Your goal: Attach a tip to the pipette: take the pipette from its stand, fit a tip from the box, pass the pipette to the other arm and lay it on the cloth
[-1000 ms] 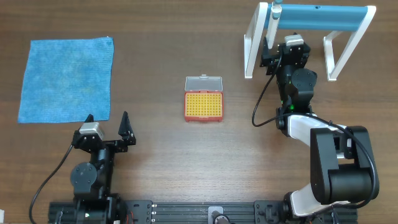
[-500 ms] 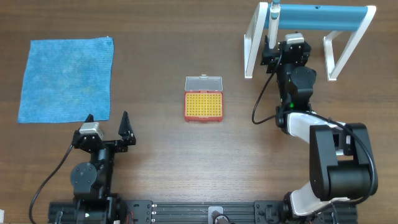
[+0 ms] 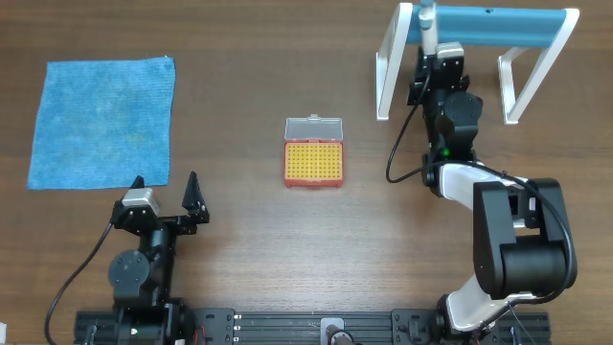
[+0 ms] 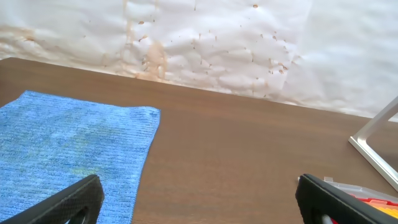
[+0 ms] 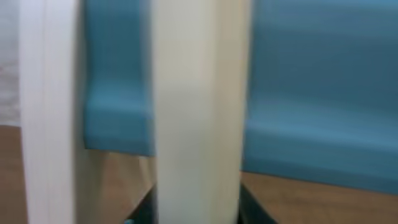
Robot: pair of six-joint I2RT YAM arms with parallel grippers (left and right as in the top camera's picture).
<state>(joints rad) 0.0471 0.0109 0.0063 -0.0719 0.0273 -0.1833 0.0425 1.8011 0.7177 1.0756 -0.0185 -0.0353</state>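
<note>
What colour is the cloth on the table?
Blue cloth, clearest in the top view.

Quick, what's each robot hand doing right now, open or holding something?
Left gripper: open, empty.
Right gripper: at the pipette on its stand; closing, nearly closed.

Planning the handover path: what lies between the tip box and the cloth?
Bare table, per the top view, from tip box to cloth.

Legend: a dark brown wooden tabletop (image 3: pixel 287 249) is bounded behind by a white, stained, crinkled wall covering (image 4: pixel 249 43).
</note>
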